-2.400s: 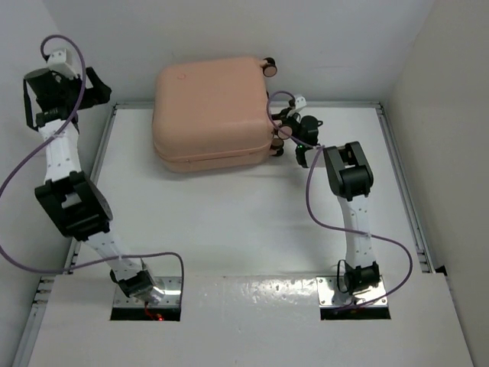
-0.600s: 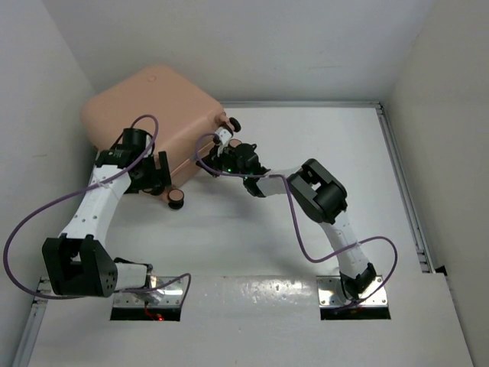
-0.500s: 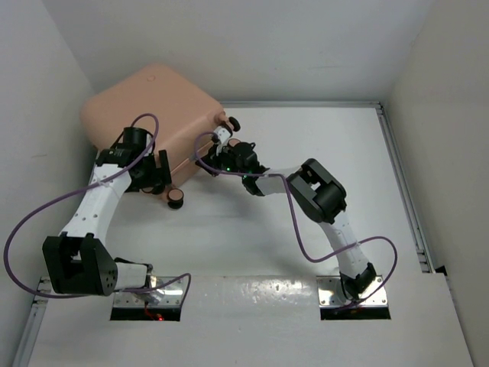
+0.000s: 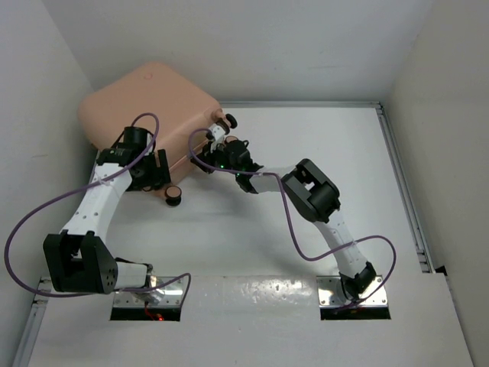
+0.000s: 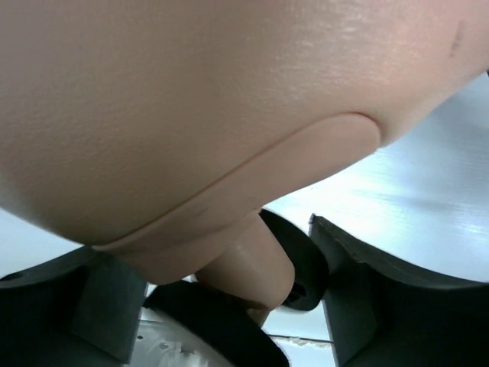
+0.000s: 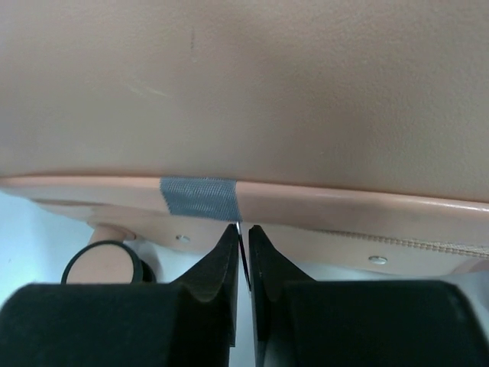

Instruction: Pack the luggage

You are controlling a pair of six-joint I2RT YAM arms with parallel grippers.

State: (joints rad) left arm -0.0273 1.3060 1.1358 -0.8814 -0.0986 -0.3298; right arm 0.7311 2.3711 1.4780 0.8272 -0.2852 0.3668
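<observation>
1. The large peach-pink hard-shell suitcase with rounded corners (image 4: pixel 149 99) sat closed at the far left of the white tabletop (image 4: pixel 321 145), close to the pale left wall (image 4: pixel 38 92), its corner overhanging the tabletop's left rim.
2. Three small peach-and-black wheels showed in the top view: one (image 4: pixel 174 196) at the near corner and two (image 4: pixel 228 120) at the right corner.
3. The left gripper (image 5: pixel 205 238) was at the suitcase's near edge. Its jaws were spread wide, one on either side of the near wheel's peach stem. I could not tell whether they touched it.
4. The right gripper (image 6: pixel 241 233) was at the edge between those two corners, pointing at the shell's seam.
5. Its jaws were pressed almost together, with only a thin pale line between the tips. I could not tell whether anything was pinched there.
6. Just above those tips, a small grey fabric tab (image 6: pixel 200 197) crossed the seam, and a line of zip teeth (image 6: pixel 397 241) ran off to the right.
</observation>
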